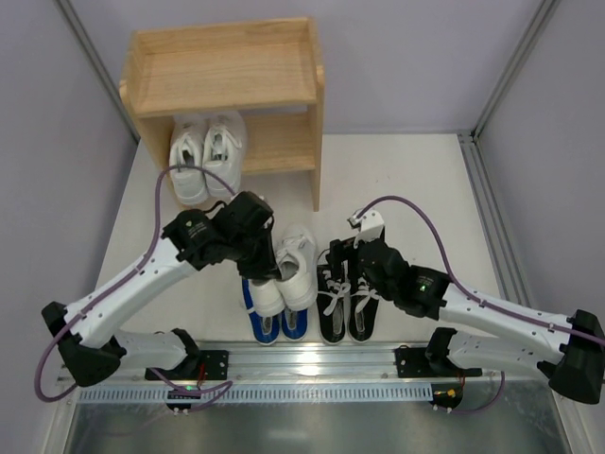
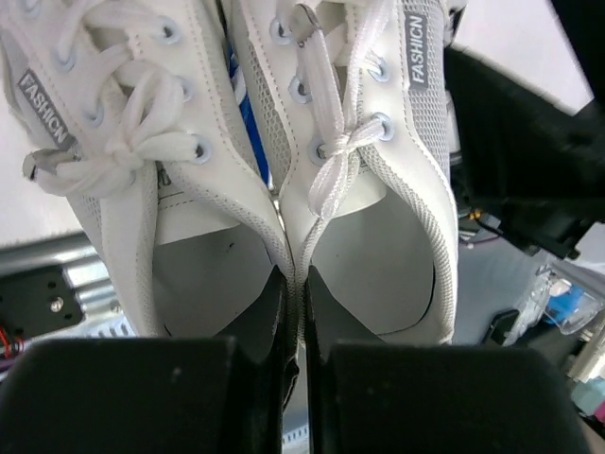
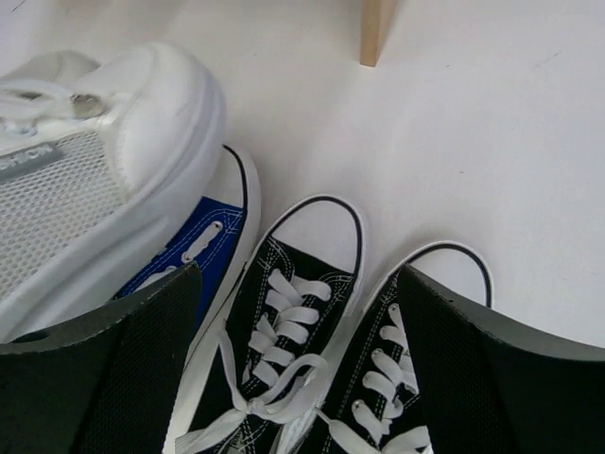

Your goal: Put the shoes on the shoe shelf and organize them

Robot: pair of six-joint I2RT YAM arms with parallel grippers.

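My left gripper (image 1: 269,270) is shut on the touching inner collars of a white pair of sneakers (image 1: 284,274) and holds them over the blue pair (image 1: 274,322). In the left wrist view the fingers (image 2: 274,312) pinch both collars of that white pair (image 2: 369,189). My right gripper (image 1: 354,255) is open over the black pair (image 1: 345,298); in the right wrist view the black shoes (image 3: 284,312) lie between its fingers (image 3: 142,359). Another white pair (image 1: 206,156) stands on the lower tier of the wooden shoe shelf (image 1: 232,66), at its left.
The shelf's right side panel (image 1: 318,142) reaches the table, and its foot shows in the right wrist view (image 3: 375,33). The shelf's top tier holds nothing. A metal rail (image 1: 312,364) runs along the near edge. Grey walls close both sides.
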